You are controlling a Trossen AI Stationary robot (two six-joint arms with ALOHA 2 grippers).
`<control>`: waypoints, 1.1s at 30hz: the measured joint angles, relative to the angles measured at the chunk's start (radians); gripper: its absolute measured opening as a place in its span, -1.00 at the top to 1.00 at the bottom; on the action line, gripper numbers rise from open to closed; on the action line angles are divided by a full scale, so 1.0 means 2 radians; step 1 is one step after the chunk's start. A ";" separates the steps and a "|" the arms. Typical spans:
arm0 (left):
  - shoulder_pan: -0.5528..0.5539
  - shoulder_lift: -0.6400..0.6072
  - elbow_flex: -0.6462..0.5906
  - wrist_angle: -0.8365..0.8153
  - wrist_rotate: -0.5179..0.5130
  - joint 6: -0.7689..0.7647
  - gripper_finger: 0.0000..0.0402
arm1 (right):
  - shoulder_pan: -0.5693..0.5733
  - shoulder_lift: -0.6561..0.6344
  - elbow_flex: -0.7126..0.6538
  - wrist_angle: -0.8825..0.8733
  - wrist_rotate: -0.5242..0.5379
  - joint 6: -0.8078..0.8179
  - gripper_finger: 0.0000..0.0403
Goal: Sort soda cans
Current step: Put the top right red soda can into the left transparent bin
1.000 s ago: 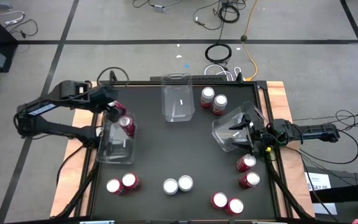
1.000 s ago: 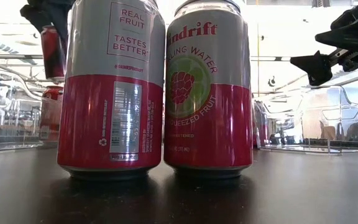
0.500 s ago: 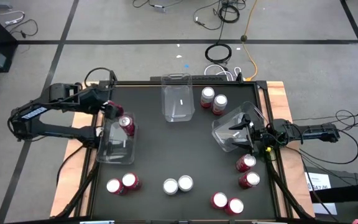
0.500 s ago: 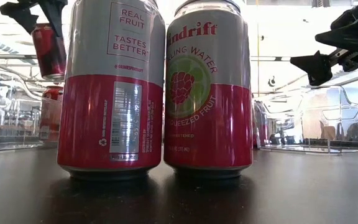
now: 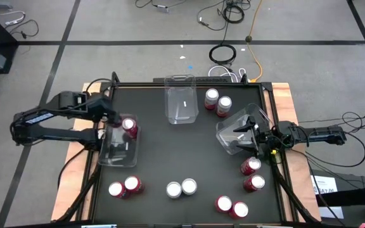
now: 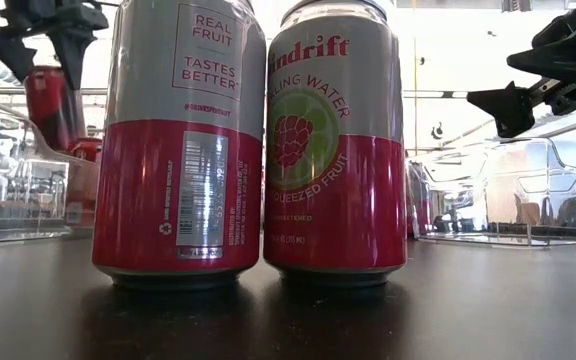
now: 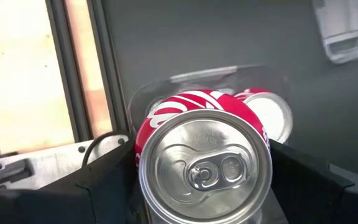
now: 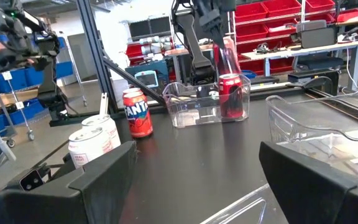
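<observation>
Looking at your left gripper [image 5: 109, 114] first: it's over the left bin [image 5: 116, 155], and in the wrist view a red can [image 7: 204, 155] sits between the spread fingers; they're clamped on it, not letting go. That can is in the air above the bin, with another red can [image 7: 272, 115] in the bin below it. Your right gripper [image 5: 249, 134] hangs splayed and empty over the tilted right bin [image 5: 230, 136], which seems to hold no cans. Handling-wise I'd guess these cans are rigid but smooth and slippery, and they'll dent if you crush them, so grab mid-body across the width, not the rim. The middle bin [image 5: 181, 104] looks empty too. Everything else is loose on the table [image 5: 195, 158]: two near the middle bin, pairs along the front, two by the right edge.
</observation>
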 joint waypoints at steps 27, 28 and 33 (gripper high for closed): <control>0.002 0.029 -0.153 0.123 0.024 -0.024 -0.62 | 0.000 0.000 0.000 0.000 0.000 0.000 -0.66; 0.002 0.030 -0.153 0.123 0.024 -0.022 -0.62 | 0.000 0.000 0.000 0.000 0.000 0.000 -0.66; 0.002 0.032 -0.153 0.123 0.025 -0.025 -0.62 | 0.000 0.000 0.000 0.000 0.000 0.000 -0.66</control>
